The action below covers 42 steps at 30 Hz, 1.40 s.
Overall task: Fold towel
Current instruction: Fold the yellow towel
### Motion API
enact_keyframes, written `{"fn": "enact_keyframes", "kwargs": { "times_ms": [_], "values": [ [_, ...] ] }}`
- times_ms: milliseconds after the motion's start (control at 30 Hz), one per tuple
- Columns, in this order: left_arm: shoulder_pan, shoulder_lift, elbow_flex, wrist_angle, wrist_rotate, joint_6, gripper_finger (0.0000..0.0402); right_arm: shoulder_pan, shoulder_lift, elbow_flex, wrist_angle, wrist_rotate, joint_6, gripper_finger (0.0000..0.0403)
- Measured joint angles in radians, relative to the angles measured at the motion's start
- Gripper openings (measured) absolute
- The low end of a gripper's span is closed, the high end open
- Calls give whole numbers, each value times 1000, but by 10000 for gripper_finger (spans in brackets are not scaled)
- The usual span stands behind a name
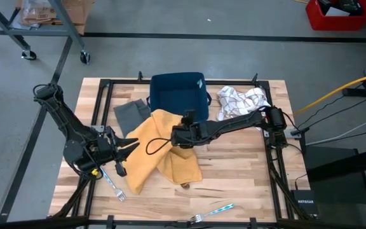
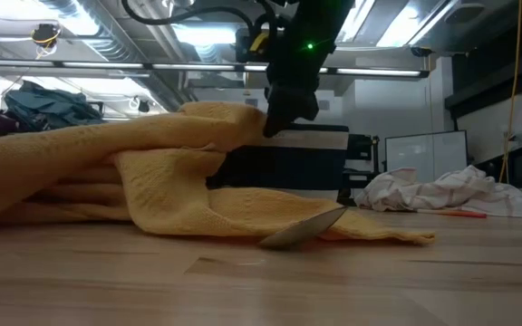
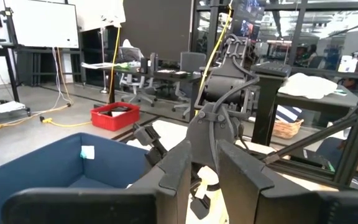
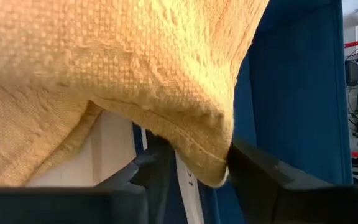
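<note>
So the wooden worktop (image 1: 234, 172) has a yellow towel (image 1: 161, 149) bunched up around its middle, spilling toward the left edge. At the far edge sits a dark blue bin (image 1: 176, 92), with a grey cloth (image 1: 131, 114) just left of it and a white patterned cloth (image 1: 240, 102) on its right. The right gripper (image 1: 175, 135) is over the middle of the worktop with a fold of the towel pinched between its fingers (image 4: 160, 168); in the low view that bit of towel is lifted off the wood while the rest drapes down. The left gripper (image 1: 131, 143) is near the left edge, right at the towel's left side, fingers fairly close together, but with no fabric between them. Two forks lie near the front edge: one (image 1: 113, 183) toward the left corner, one (image 1: 211, 213) about mid-edge.
</note>
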Motion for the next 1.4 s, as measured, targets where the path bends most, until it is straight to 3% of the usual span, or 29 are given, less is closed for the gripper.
{"fn": "enact_keyframes", "kwargs": {
  "times_ms": [300, 433, 733, 1400],
  "values": [
    [1, 0, 0, -1, 0, 0, 70, 10, 0, 0, -3, 1, 5, 41],
    [1, 0, 0, -1, 0, 0, 70, 37, 0, 0, -5, 29, 5, 11],
    [1, 0, 0, 0, 0, 0, 70, 100, 0, 0, -4, 82, 9, 32],
    [1, 0, 0, -1, 0, 0, 70, 98, 0, 0, 70, 34, 20, 35]
  ]
}}
